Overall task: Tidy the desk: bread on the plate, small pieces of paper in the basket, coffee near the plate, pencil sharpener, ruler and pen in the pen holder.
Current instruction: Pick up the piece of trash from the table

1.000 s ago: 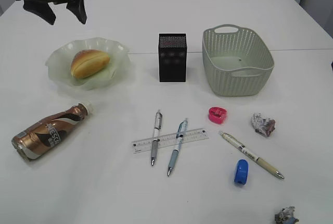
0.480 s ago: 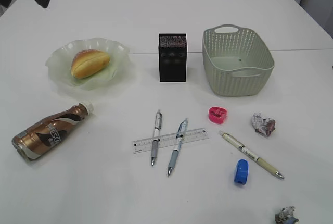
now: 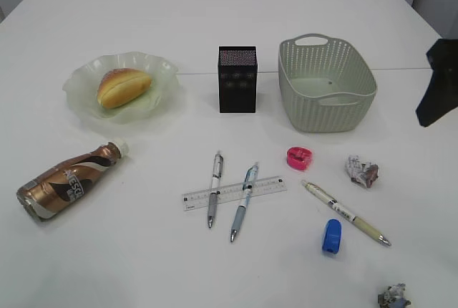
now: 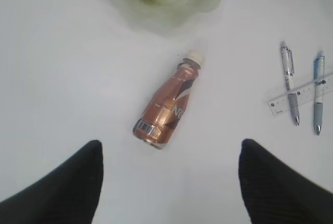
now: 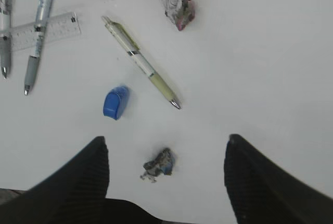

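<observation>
Bread sits on the plate. Coffee lies on its side on the desk, near the plate's front. Ruler lies under two pens, well in front of the pen holder (basket just right of it). I see left gripper spread wide above the coffee, holding nothing; right gripper likewise, above a paper scrap.

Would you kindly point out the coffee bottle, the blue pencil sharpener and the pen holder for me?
coffee bottle [image 4: 165,108], left wrist view, on its bronze body.
blue pencil sharpener [image 5: 115,102], right wrist view, on its top face.
pen holder [image 3: 237,82], exterior view, on its front mesh wall.
</observation>
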Motion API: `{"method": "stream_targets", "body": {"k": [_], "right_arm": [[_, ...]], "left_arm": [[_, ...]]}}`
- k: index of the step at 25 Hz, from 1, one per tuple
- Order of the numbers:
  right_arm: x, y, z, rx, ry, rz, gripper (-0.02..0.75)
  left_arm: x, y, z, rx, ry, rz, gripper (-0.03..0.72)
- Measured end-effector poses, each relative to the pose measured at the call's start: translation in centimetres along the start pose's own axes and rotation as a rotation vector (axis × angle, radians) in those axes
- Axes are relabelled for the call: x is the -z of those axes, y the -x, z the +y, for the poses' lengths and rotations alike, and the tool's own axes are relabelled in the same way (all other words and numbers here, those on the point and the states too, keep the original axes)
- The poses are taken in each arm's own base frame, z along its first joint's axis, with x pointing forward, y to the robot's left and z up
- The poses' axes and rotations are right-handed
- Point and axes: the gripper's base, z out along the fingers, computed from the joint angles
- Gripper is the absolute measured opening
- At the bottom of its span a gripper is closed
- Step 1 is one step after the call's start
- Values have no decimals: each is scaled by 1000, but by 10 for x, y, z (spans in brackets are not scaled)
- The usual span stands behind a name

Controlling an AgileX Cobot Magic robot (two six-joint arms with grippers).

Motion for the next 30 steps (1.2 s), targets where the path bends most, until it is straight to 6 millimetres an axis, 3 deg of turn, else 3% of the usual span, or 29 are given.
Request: {"method": "stream_targets", "body": {"k": [4, 9, 15, 20, 25, 30], "right_arm": [[-20, 11, 1, -27, 33, 20, 538], [-41, 22, -5, -27, 2, 26, 539], [-52, 36, -10, -15, -26, -148, 539], [-70, 17, -18, 9, -56, -297, 539], [-101, -4, -27, 38, -83, -379, 539], [-132, -4, -13, 99, -70, -342, 539]], "left_arm": [[26, -26, 2, -1, -3, -45, 585], [50, -40, 2, 23, -10, -110, 585], [57, -45, 3, 36, -12, -123, 585], [57, -45, 3, 44, -12, -123, 580], [57, -46, 1, 53, -34, -121, 577], [57, -46, -3, 65, -74, -117, 574]]}}
